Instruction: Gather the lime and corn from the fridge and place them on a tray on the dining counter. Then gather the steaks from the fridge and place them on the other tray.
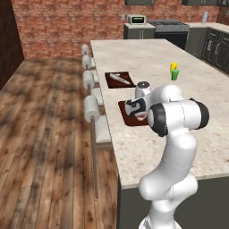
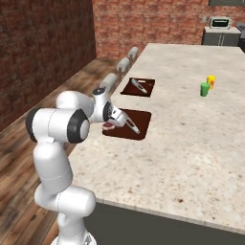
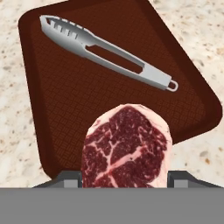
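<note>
Pincer (image 3: 124,186) is clamped on a steak (image 3: 127,146), held over the near tray (image 3: 57,96) w/ tongs (image 3: 107,52) on the surface (image 2: 191,143). Fingertips cut off at the bottom edge; base views barely show the meat behind the arm.

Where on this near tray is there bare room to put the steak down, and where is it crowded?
The near tray is bare across its middle and the side nearest the gripper, below the silver tongs. The gripper is shut on the steak, just above that patch. The far edge is crowded: the tongs lie slantwise across it.
</note>
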Robot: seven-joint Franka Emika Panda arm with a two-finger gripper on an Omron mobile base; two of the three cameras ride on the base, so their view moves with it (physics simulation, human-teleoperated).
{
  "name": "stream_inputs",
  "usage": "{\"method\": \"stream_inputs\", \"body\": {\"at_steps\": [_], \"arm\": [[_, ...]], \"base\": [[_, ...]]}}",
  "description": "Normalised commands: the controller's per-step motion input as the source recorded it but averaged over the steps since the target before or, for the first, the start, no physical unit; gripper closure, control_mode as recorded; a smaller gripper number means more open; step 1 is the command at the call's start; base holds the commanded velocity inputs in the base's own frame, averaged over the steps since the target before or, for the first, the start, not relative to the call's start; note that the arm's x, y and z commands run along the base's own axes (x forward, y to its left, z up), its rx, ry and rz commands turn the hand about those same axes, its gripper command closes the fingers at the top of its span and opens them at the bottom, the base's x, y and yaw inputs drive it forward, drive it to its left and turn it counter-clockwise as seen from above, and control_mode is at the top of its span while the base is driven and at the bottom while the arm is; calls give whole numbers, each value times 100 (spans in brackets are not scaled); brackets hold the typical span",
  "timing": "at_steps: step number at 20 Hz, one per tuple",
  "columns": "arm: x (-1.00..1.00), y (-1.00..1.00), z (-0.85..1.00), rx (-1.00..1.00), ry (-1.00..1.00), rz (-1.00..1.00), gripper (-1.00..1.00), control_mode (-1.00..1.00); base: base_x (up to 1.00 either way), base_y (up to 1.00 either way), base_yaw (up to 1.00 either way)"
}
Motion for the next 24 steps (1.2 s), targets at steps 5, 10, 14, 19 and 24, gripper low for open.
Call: {"method": "stream_inputs", "body": {"at_steps": [5,10,14,19,24], "arm": [[23,-4,-13,0,-1,0,100,-100],[23,0,-15,0,-1,0,100,-100],[20,0,-17,0,0,0,100,-100],[12,0,-18,0,-1,0,100,-100],[15,0,-23,0,0,0,100,-100]], "base": [[0,0,0],[0,0,0],[0,0,0],[0,0,0],[0,0,0]]}}
